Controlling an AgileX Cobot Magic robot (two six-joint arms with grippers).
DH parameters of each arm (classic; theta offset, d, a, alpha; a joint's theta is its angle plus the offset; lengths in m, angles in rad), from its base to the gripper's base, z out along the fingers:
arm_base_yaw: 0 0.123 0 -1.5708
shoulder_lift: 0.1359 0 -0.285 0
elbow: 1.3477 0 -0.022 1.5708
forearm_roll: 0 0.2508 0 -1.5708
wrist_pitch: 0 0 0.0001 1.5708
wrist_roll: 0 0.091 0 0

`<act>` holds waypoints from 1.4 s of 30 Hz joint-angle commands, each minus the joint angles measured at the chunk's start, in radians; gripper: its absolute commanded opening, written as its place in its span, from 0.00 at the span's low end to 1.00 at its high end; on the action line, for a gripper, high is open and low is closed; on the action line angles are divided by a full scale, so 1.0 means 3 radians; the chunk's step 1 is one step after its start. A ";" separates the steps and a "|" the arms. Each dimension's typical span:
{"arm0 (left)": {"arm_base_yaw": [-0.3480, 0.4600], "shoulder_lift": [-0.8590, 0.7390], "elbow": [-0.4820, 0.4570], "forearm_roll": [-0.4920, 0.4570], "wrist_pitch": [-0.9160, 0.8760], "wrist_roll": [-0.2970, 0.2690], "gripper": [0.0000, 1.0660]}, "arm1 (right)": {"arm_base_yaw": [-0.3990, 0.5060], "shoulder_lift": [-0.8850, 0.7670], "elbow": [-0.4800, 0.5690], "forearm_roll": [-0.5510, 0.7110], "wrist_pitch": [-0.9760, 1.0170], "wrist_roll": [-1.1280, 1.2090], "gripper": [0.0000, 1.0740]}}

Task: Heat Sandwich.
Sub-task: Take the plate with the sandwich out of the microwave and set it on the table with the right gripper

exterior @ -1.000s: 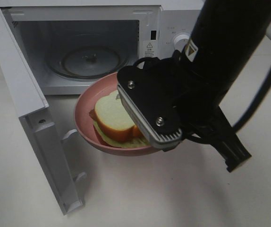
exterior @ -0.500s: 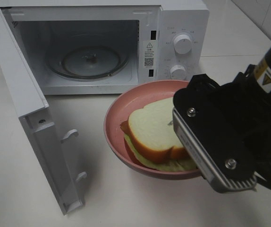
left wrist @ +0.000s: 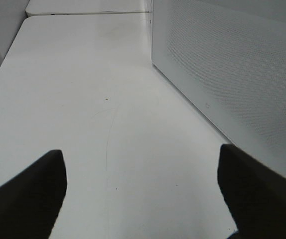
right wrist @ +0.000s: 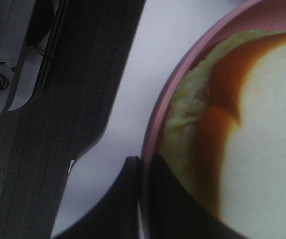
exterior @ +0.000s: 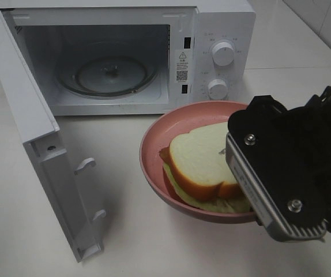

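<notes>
The sandwich (exterior: pixel 203 157) is white bread with a tan crust and a pale green filling, and it lies in the round pink plate (exterior: pixel 152 151). The plate is in front of the open microwave (exterior: pixel 223 29), to the right of its opening. My right gripper (right wrist: pixel 145 196) is shut on the plate's rim (right wrist: pixel 155 124), one finger outside and one inside next to the sandwich (right wrist: pixel 262 149). In the exterior high view the right wrist (exterior: pixel 284 173) hides that grip. My left gripper (left wrist: pixel 143 199) is open over bare table, holding nothing.
The microwave door (exterior: pixel 36 138) swings out to the left, and the glass turntable (exterior: pixel 109 72) sits inside. The door's perforated panel (left wrist: pixel 232 64) is close to the left gripper. The table's edge (right wrist: pixel 103 134) and dark floor lie beside the plate.
The right arm has drawn back to the right and toward the front, carrying the plate and sandwich away from the microwave opening. The left gripper's state is unchanged.
</notes>
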 commanded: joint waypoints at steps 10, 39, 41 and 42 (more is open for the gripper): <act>-0.0017 -0.0050 0.0007 -0.0023 -0.0027 0.0000 0.71 | 0.0010 -0.0033 0.0000 -0.0003 -0.0067 0.1327 0.00; -0.0017 -0.0050 0.0007 -0.0023 -0.0027 0.0000 0.71 | -0.0017 -0.0023 0.0000 -0.1693 0.0090 0.5367 0.00; -0.0017 -0.0050 0.0007 -0.0023 -0.0027 0.0000 0.71 | -0.0137 0.0030 0.0000 -0.1753 0.0123 0.5447 0.00; -0.0017 -0.0050 0.0007 -0.0023 -0.0027 0.0000 0.71 | -0.0180 0.0063 -0.0003 -0.1753 0.0120 0.5447 0.00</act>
